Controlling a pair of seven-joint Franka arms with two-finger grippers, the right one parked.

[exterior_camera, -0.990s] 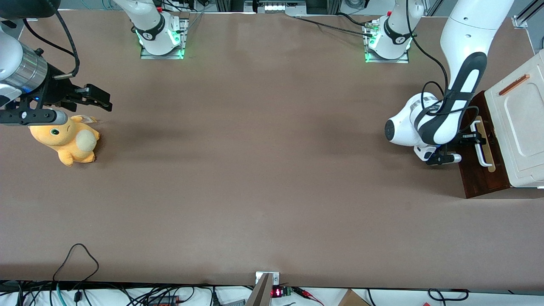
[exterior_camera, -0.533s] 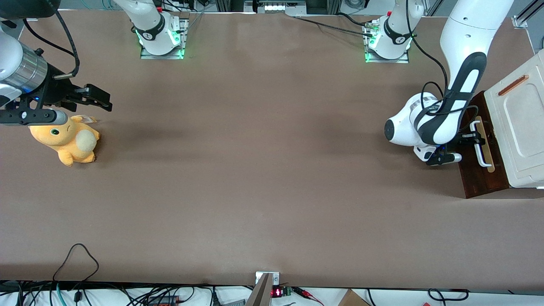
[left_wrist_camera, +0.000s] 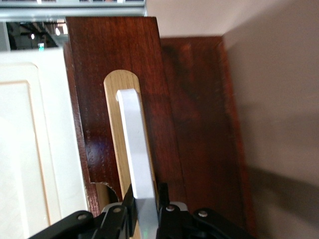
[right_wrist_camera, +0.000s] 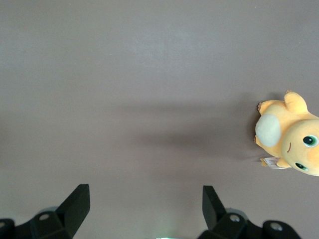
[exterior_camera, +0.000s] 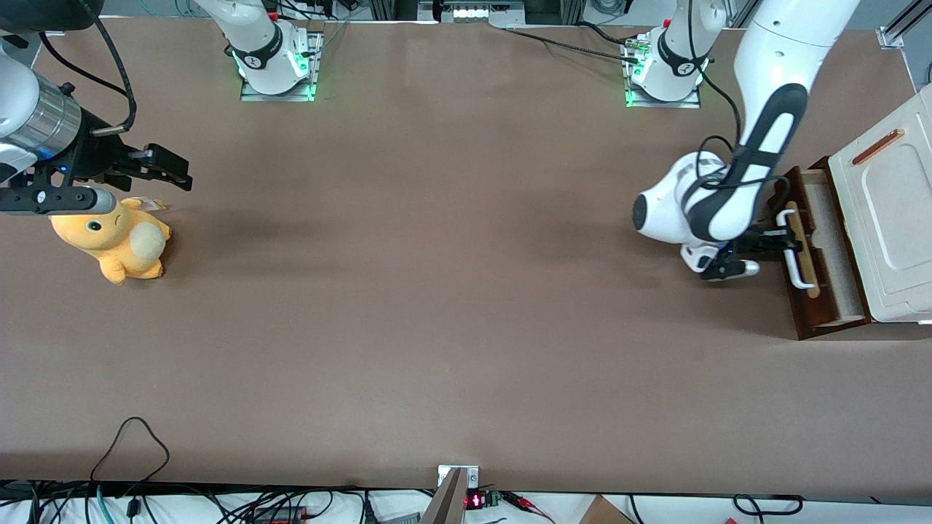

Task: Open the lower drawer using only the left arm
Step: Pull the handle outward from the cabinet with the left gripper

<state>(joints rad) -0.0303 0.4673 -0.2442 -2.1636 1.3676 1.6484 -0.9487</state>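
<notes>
Tabletop (exterior_camera: 437, 291): jaws (left_wrist_camera: 144, 211) clamp drawer handle (left_wrist_camera: 137, 149).

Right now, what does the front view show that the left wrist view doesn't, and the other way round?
Only the front view shows the whole left arm, the pale tray of the lower drawer pulled out from under the cream cabinet top, and an orange plush toy toward the parked arm's end of the table. Only the left wrist view shows, close up, the end effector shut on the white bar handle and the wood grain of the drawer front. Both show the handle on its tan strip, gripped by the end effector.
</notes>
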